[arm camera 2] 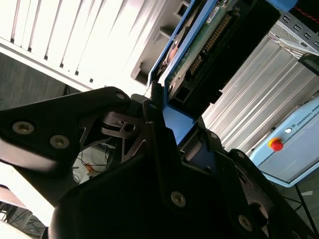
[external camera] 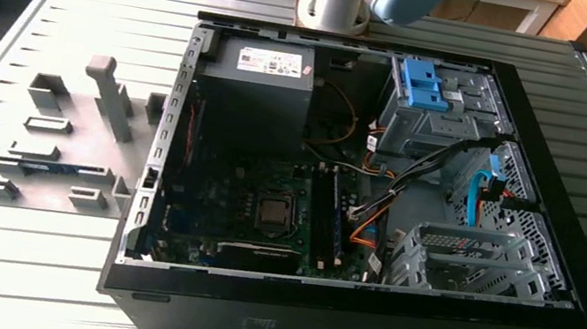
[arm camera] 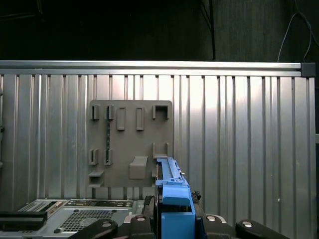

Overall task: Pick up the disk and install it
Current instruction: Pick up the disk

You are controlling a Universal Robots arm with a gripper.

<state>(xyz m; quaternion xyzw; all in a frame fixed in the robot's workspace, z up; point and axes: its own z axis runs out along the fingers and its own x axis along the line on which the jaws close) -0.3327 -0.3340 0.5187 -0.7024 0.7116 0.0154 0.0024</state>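
Hand (arm camera 2: 174, 122): black fingers (arm camera 2: 152, 107) are pressing in from both sides on the blue bracket, so it's pinching the disk (arm camera 2: 209, 45) by one end.
Disk: is hanging in the air off the tabletop (external camera: 80, 13), at the exterior view's upper left w/ its label side facing that camera. It isn't in the PC case (external camera: 559, 289).
Underside: second wrist view is showing the green circuit board and connector edge pointing back toward the hand.
Below: first wrist view is looking down past the bracket edge at the grey fixture plate (arm camera: 130, 144), w/ a corner of the case beside it.
Case: is lying open on its side. Inside are a power supply (external camera: 262, 70), a blue latch (external camera: 421, 83) and a drive cage (external camera: 469, 257).
Step (my read): carrying phase. Pick-up looks done, install not yet.
Doing it well: I'd be holding the disk square in the pinch, no swing, travelling high enough to clear the case rim and loose cables (external camera: 468, 189).
Risk: the grip is on plastic at one end only, so the disk could be pivoting or slipping if jolted. Slow, steady motion seems safer.
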